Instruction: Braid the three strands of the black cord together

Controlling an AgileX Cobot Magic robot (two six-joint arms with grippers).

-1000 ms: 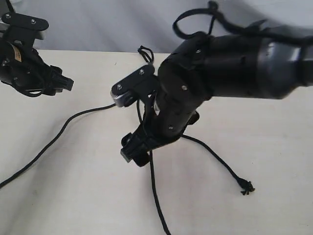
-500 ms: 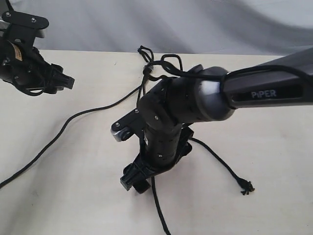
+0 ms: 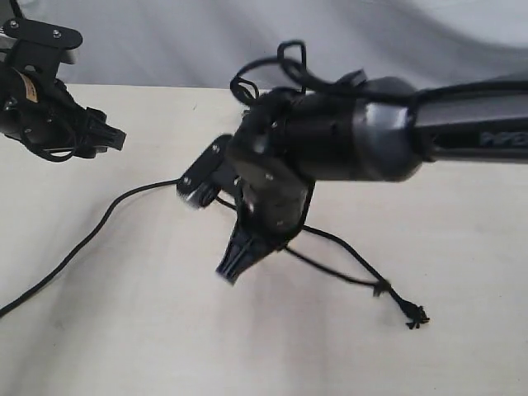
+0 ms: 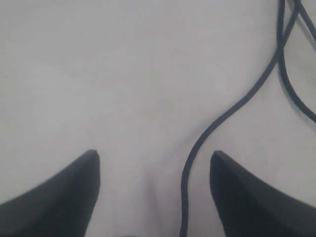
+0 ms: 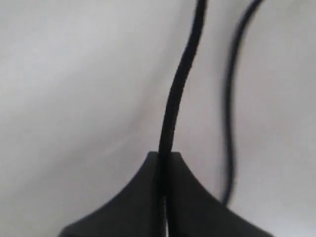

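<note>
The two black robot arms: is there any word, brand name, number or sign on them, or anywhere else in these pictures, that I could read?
Faint pale lettering on the right arm: too blurred to read.
Small tan sticker on the left arm: too small to read.
Left wrist view and right wrist view: no text at all.

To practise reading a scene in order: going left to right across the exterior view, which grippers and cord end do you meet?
Left gripper → right gripper, shut on a strand → frayed strand end.
</note>
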